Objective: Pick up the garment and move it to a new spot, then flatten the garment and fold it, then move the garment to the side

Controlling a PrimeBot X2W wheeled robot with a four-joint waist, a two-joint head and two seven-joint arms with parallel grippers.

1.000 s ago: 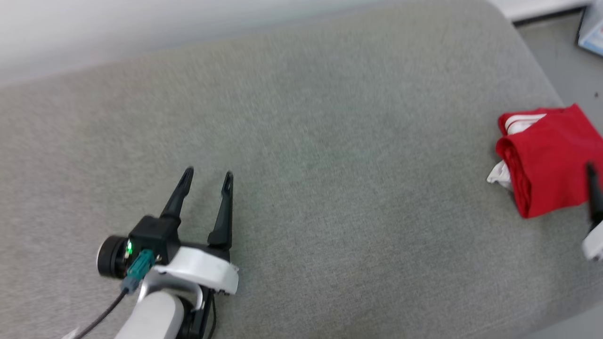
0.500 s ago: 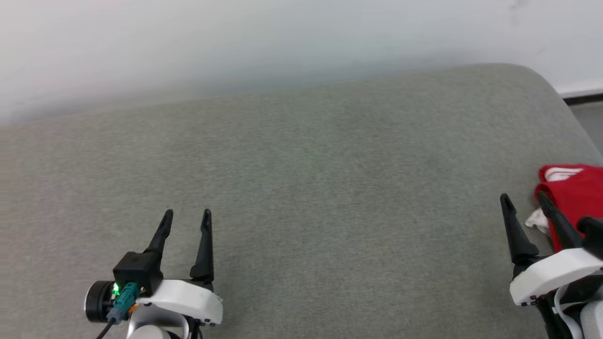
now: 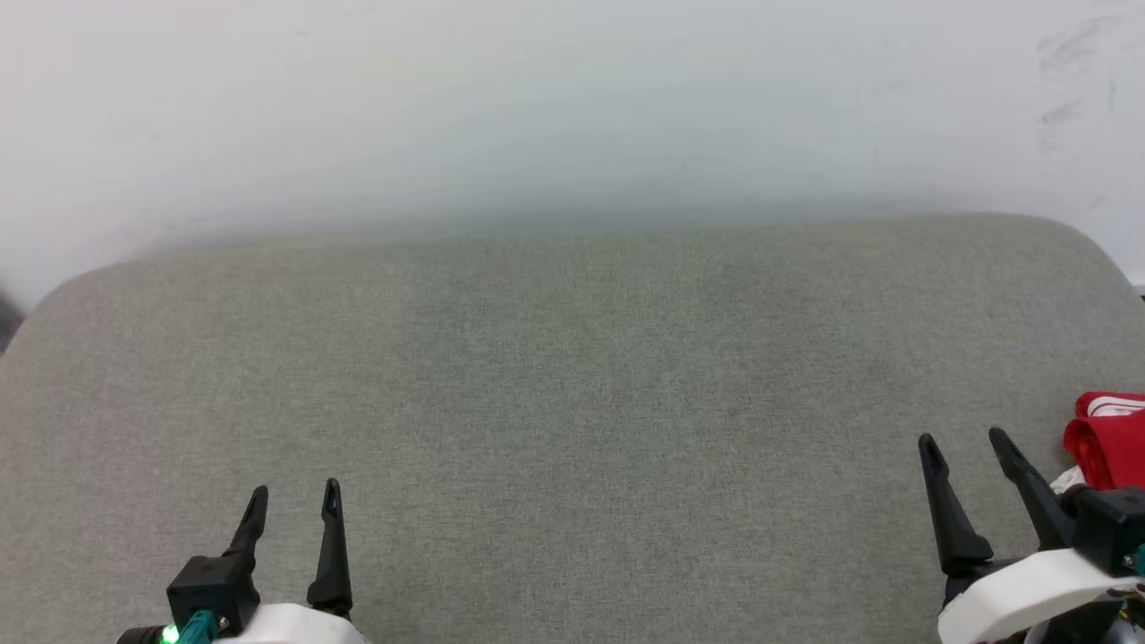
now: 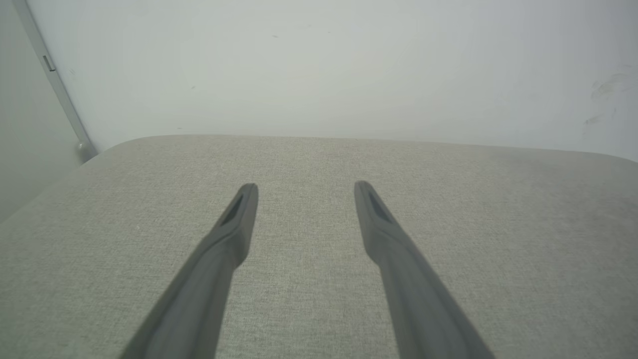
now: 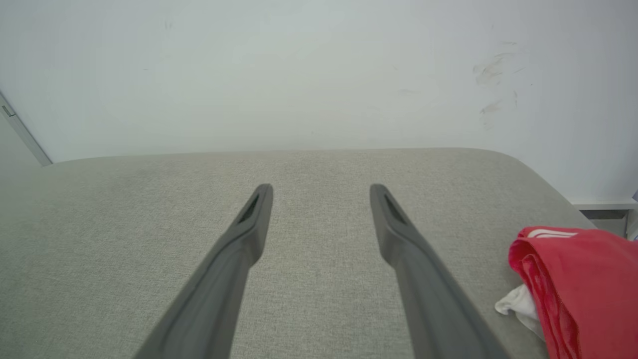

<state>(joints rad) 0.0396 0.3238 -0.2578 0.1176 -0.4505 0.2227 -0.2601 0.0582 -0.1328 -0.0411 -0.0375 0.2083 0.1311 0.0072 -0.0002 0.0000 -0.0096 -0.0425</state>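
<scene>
Lying just beside right fingers [image 3: 945, 505]: garment [image 3: 1111, 447] | left fingers [image 3: 333, 555], right fingers: spread, empty

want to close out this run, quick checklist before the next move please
1. Fold of the garment: ok, a compact red bundle, though a white bit pokes out at one side.
2. It lies at the side: ok, near the right end of the grey cushion.
3. The left gripper open and empty: ok.
4. The right gripper open, empty, apart from the garment: ok.
5. Whole garment resting on the grey cushion: cannot tell, the picture edge cuts it off.
</scene>
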